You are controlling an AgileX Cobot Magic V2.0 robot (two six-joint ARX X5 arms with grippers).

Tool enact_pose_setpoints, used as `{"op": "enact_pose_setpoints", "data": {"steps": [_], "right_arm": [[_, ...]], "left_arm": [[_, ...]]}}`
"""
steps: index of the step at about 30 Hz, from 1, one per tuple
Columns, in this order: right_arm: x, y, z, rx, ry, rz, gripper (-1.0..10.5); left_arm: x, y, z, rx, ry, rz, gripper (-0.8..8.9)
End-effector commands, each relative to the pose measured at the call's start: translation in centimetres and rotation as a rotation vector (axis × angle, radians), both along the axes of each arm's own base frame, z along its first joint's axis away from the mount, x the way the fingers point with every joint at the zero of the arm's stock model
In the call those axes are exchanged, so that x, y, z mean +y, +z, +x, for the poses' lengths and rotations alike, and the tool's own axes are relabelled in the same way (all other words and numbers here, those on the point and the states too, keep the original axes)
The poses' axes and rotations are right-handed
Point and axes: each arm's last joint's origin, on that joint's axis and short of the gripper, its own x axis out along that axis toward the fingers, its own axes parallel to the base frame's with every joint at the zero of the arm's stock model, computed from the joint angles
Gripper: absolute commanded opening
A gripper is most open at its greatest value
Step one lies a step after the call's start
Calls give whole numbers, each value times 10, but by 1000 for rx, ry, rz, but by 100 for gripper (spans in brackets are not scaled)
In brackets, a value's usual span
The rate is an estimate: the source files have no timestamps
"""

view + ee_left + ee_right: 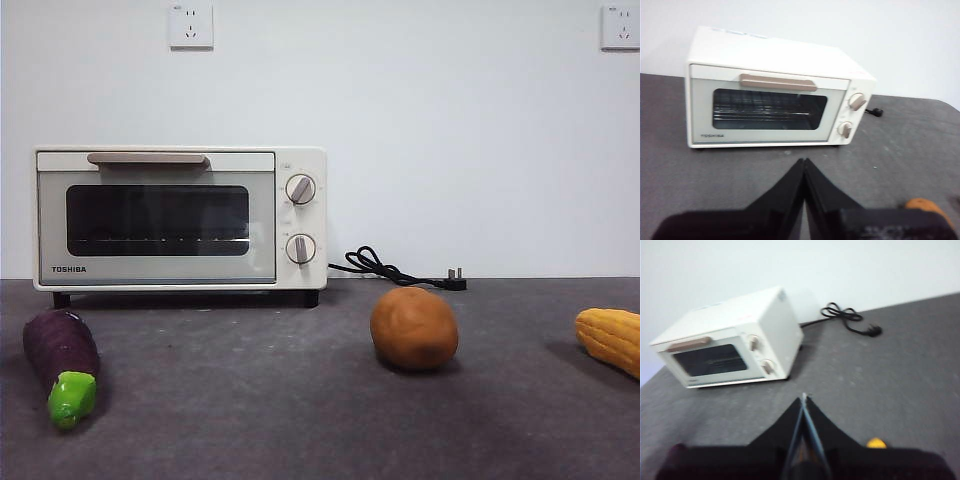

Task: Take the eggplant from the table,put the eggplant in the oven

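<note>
The dark purple eggplant [62, 362] lies on the grey table [250, 400] at the front left, its green stem cap toward the camera. Behind it stands the cream-white oven [180, 218] with its glass door closed; it also shows in the left wrist view as the oven [775, 95] and in the right wrist view as the oven [730, 340]. My left gripper [804, 162] is shut and empty, hovering above the table well in front of the oven. My right gripper [804, 399] is shut and empty too, further right. Neither arm shows in the front view.
A round orange-brown potato [414, 328] sits mid-table, and its edge shows as the potato [922, 205]. A yellow corn cob [610, 338] lies at the right edge. The oven's black power cord [395, 268] trails unplugged along the back wall.
</note>
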Motion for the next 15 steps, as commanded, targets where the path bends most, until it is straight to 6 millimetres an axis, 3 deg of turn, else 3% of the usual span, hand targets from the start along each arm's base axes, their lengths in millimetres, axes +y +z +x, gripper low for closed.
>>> {"op": "enact_pose_setpoints", "data": {"steps": [1,7,15], "right_arm": [[1,29,2,-26,53,-48,-8],[4,85,12,-32,144,-95,-7],[8,142,28,-35,266,-86,-2]], "left_arm": [[-1,19,1,9,-21,-9,-5],[-2,67,3,7,-57,4,-5],[-7,132,4,-57,-144,42,-5]]}}
